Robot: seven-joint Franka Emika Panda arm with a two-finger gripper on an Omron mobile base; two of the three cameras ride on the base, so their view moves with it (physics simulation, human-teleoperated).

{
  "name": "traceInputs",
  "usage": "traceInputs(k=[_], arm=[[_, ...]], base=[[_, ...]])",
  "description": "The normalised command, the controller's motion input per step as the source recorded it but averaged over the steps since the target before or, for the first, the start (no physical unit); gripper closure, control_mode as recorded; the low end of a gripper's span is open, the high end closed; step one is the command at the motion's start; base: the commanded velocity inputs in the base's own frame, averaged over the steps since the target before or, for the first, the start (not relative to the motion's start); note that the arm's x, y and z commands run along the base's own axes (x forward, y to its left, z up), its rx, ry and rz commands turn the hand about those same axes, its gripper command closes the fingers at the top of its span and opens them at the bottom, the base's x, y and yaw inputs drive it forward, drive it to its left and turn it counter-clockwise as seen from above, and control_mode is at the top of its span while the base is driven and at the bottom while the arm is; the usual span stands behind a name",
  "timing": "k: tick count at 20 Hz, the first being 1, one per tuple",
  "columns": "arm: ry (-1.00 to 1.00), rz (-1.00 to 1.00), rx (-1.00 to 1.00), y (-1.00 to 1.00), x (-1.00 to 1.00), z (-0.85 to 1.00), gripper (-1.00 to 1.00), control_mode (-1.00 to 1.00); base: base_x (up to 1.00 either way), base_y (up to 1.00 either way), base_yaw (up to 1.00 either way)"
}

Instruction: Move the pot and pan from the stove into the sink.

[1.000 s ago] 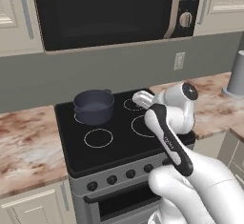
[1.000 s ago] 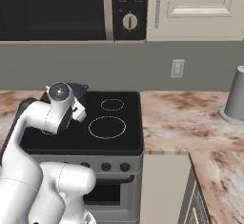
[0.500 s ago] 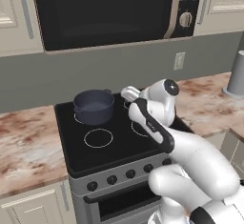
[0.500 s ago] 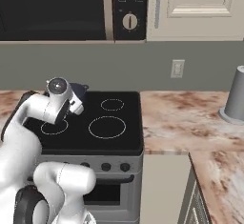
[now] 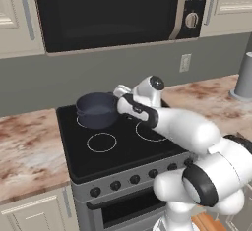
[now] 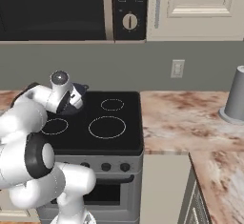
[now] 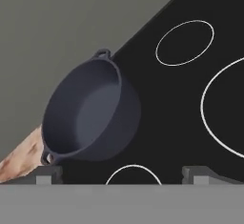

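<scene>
The dark blue-grey pot (image 5: 96,110) stands upright on the back left burner of the black stove (image 5: 123,146). In the hand view the pot (image 7: 90,116) lies left of centre, its two loop handles showing. My gripper (image 5: 120,97) hovers just right of the pot and a little above its rim. It is open, its fingertips (image 7: 47,173) wide apart with nothing between them. In the right base view my arm covers most of the pot (image 6: 82,89). The pan and the sink are out of view.
A black microwave (image 5: 108,14) hangs over the stove. Marble counters (image 5: 29,146) flank the range on both sides. A grey cylinder (image 6: 236,99) stands on the right counter, near a wall outlet (image 6: 177,68). Black knobs (image 5: 115,186) line the range front.
My arm has swung left across the cooktop, bringing the hand from the right burners to just beside the pot. The jaws have stayed open and the pot has not moved.
</scene>
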Motion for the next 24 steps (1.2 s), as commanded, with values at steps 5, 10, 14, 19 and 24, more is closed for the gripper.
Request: traceInputs(k=[5,10,14,19,24], arm=[[0.13,0.0,0.0,0.22,0.56,-0.32,-1.0,-1.0],[0.02,0.0,-0.03,0.17,0.31,-0.47,-1.0,-1.0],[0.0,0.0,-0.03,0.11,0.16,-0.46,-1.0,-1.0],[0.0,0.0,-0.05,0.1,0.13,-0.45,-1.0,-1.0],[-0.01,0.0,-0.02,0.09,0.3,-0.21,-1.0,-1.0]], base=[[0.0,0.0,0.0],[0.0,0.0,0.0],[0.0,0.0,0.0],[0.0,0.0,0.0],[0.0,0.0,0.0]])
